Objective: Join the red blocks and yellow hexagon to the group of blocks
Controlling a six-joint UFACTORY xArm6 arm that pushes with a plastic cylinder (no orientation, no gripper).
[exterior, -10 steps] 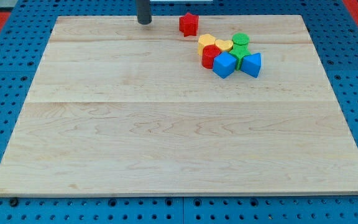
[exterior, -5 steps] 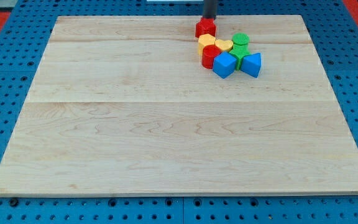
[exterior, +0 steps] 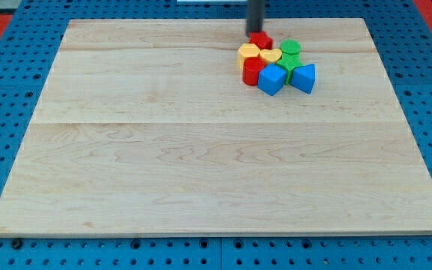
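— Where is my tip [exterior: 255, 31] sitting?
— Holding nothing, it is touching the far side of the small red block [exterior: 260, 40].
— And that block?
— It is resting against the yellow hexagon block [exterior: 249, 52], at the group's far edge.

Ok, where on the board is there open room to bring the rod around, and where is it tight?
Open: everything from the cluster to the view's left edge, and the wide stretch below the blue blocks to the view's bottom edge of the board. Tight: the view's upper right, where my tip sits at the red block, against the yellow hexagon, with green blocks packed alongside.
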